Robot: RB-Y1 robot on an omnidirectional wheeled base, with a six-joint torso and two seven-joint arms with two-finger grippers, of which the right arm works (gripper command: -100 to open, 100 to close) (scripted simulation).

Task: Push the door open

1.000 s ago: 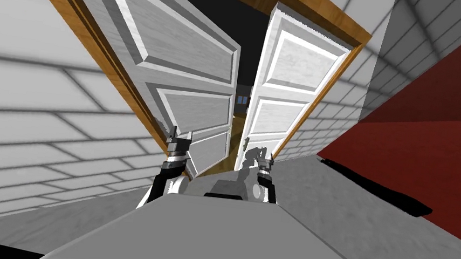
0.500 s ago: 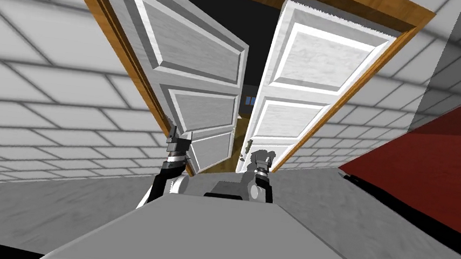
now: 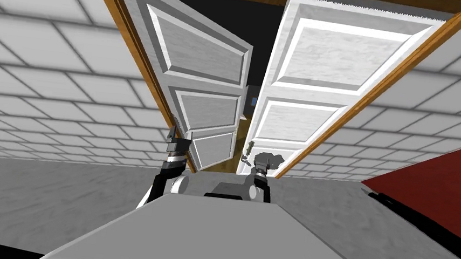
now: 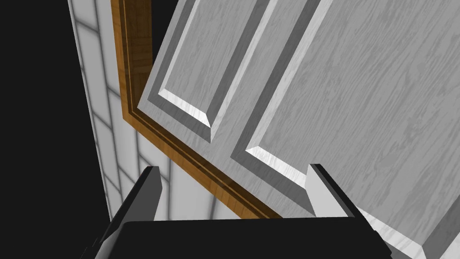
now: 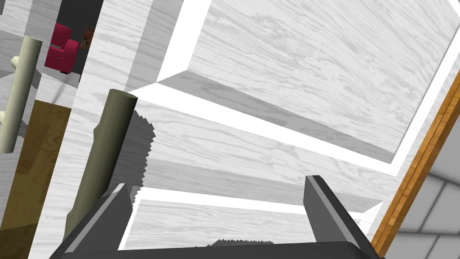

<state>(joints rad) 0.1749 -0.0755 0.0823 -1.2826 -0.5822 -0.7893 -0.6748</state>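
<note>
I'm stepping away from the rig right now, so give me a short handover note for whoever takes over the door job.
Both open, holding nothing. The left gripper is at the lower part of the left door, near the wooden frame. The right gripper faces the right door beside its handle.
Done: left door swung partly away, gap between the two.
Left: push both wider; the right door looks barely open.

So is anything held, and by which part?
Nothing: left gripper open at the left door, right gripper open beside the handle of the right door.
</note>
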